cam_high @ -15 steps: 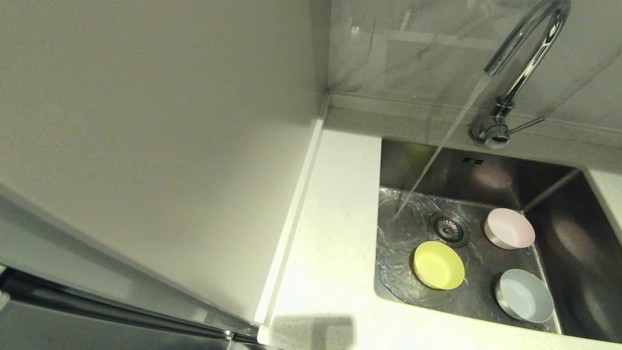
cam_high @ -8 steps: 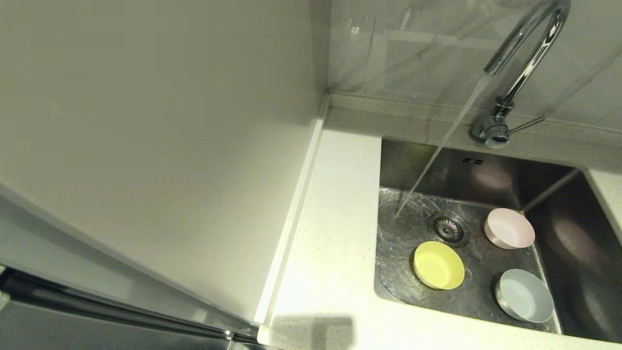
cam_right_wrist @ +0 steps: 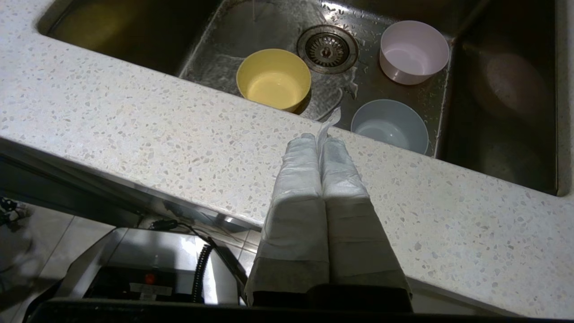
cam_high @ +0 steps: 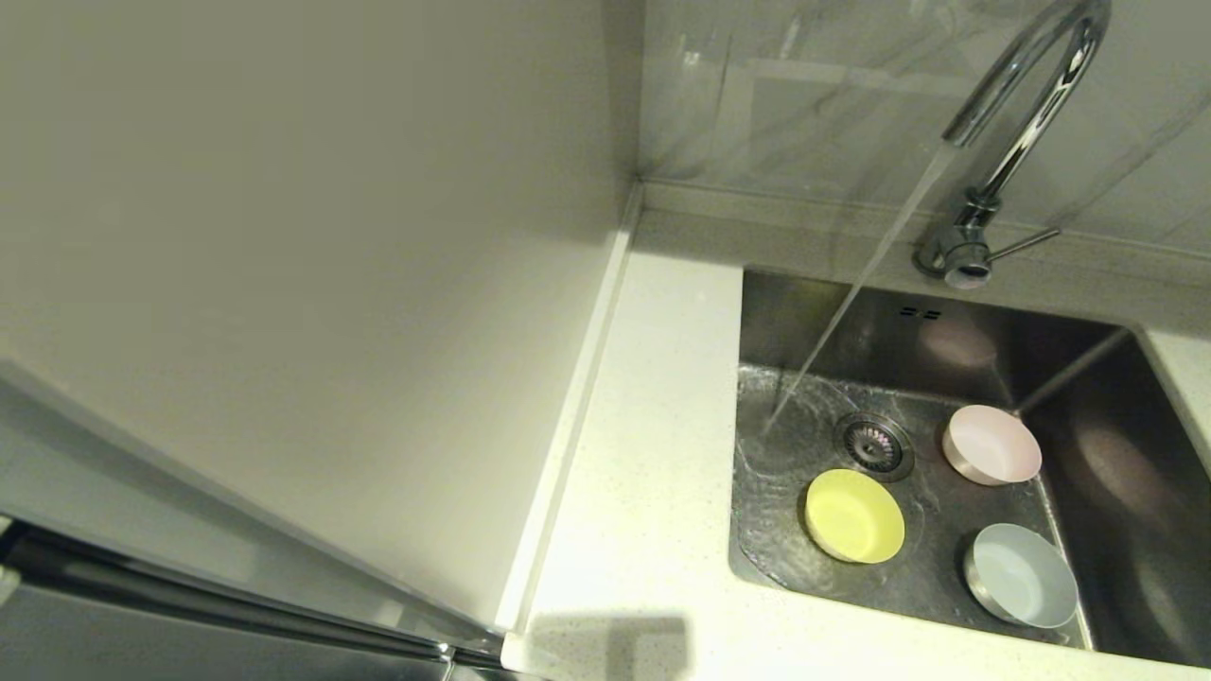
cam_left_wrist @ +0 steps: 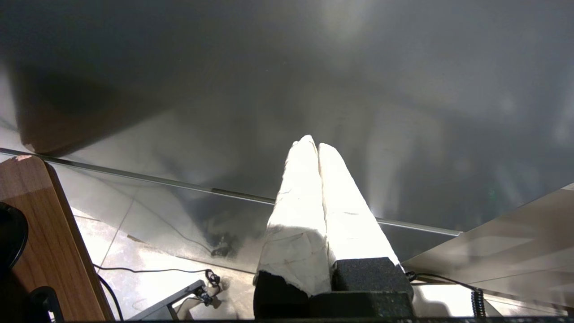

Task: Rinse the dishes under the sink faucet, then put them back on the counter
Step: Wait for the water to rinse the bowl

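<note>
Three bowls stand upright on the sink floor: the yellow bowl in front of the drain, the pale pink bowl at the back right, the grey bowl nearest the front. The chrome faucet runs; its stream lands on the sink floor left of the drain, touching no bowl. My right gripper is shut and empty over the front counter, short of the sink. My left gripper is shut and empty, down by a dark cabinet front. Neither gripper shows in the head view.
A plain white upright panel rises left of the counter strip. The faucet's side lever points right. Below the counter edge, the right wrist view shows a black base with a coiled cable.
Only the running water on the sink floor shifts and ripples. The bowls stay in place.
</note>
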Tool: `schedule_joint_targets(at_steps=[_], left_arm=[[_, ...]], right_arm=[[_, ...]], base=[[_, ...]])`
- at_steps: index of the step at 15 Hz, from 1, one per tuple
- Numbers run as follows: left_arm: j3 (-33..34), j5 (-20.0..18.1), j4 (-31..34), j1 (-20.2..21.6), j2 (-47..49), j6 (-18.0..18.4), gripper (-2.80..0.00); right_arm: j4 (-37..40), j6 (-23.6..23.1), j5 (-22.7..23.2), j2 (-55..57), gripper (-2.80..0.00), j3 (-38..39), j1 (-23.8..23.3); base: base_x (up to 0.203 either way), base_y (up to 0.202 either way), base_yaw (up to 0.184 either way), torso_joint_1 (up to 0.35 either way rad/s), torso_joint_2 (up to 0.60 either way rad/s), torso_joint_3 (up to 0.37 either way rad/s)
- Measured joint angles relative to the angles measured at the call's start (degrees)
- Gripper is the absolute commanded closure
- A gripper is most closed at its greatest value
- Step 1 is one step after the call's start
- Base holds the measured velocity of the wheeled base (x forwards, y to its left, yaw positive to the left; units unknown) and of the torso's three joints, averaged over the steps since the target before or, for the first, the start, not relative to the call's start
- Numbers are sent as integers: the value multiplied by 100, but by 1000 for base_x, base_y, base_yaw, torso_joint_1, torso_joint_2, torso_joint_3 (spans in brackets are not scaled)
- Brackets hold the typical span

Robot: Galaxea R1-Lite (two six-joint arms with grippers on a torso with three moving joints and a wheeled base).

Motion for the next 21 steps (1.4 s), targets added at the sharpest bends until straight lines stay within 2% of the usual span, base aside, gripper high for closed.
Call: schedule_joint_targets(at_steps=[15,21], left_arm=[[0,0,0,0,0,0,0],[0,0,0,0,0,0,0]], right_arm=[[-1,2,-5,2,0,0,0],[5,392,-239,2,0,-6,5]], base=[[0,0,0,0,0,0],[0,0,0,0,0,0]])
